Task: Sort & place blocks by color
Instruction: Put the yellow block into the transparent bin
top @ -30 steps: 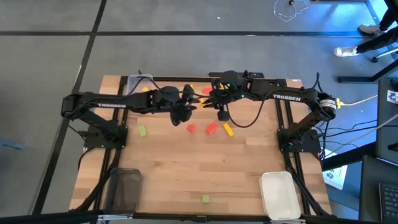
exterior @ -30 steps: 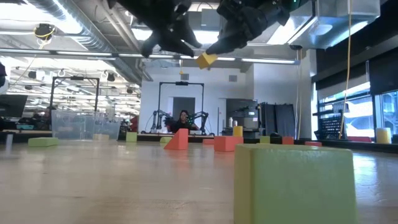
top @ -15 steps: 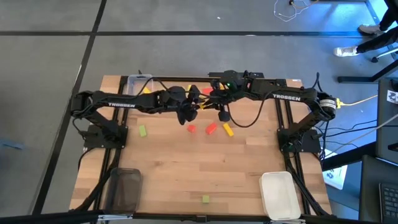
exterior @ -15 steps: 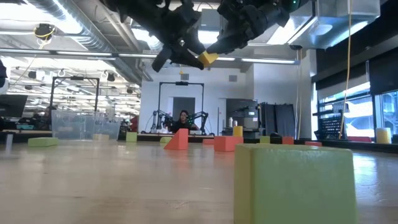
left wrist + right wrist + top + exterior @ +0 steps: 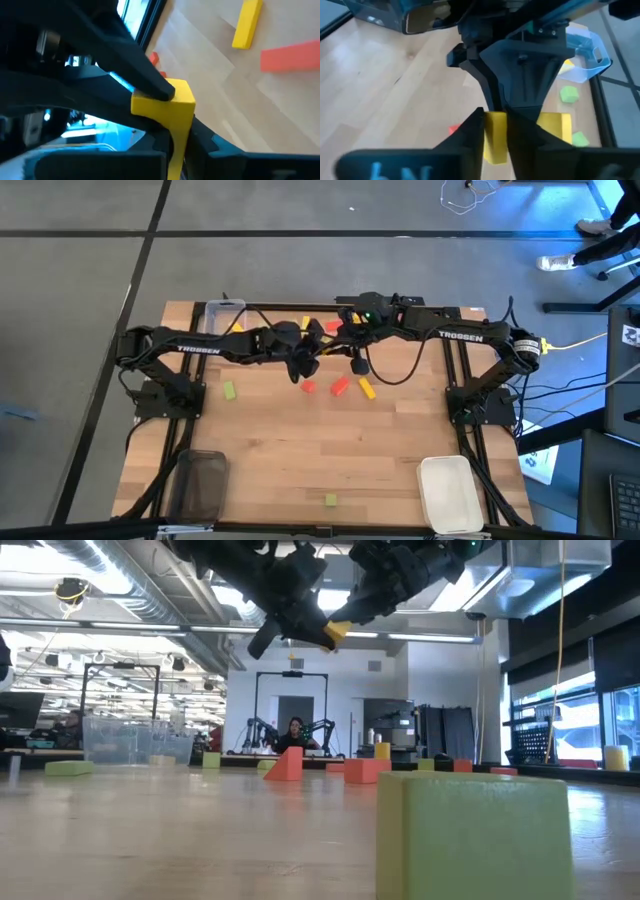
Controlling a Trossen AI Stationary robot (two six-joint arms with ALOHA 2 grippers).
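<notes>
A yellow block [image 5: 335, 632] hangs high above the far middle of the table, where my two grippers meet. My left gripper [image 5: 312, 352] reaches it from the table's left and is shut on it. My right gripper [image 5: 336, 341] reaches it from the right, with its fingers against the block's sides. On the table below lie two red blocks [image 5: 308, 387] [image 5: 340, 387], a yellow block [image 5: 366, 388] and a green block [image 5: 229, 390]. Another green block [image 5: 331, 500] lies by the near edge. My left gripper pinches one end of the yellow block [image 5: 175, 137] between its two fingers, coming from the table's left. The block stands out past the fingertips, clear of the table. My right gripper has the block's other end [image 5: 495, 137] between its two fingers [image 5: 470, 135], coming from the table's right; one fingertip [image 5: 155, 90] lies on the block's corner.
A clear tray [image 5: 222, 313] with some blocks stands at the far left corner. A dark tray [image 5: 200, 483] is at the near left and a white tray [image 5: 447, 492] at the near right. More blocks [image 5: 306, 322] lie near the far edge.
My left gripper has gone toward the table's right, up to the right gripper, and has taken hold of the yellow block's free end. The right gripper and the block have stayed where they were.
</notes>
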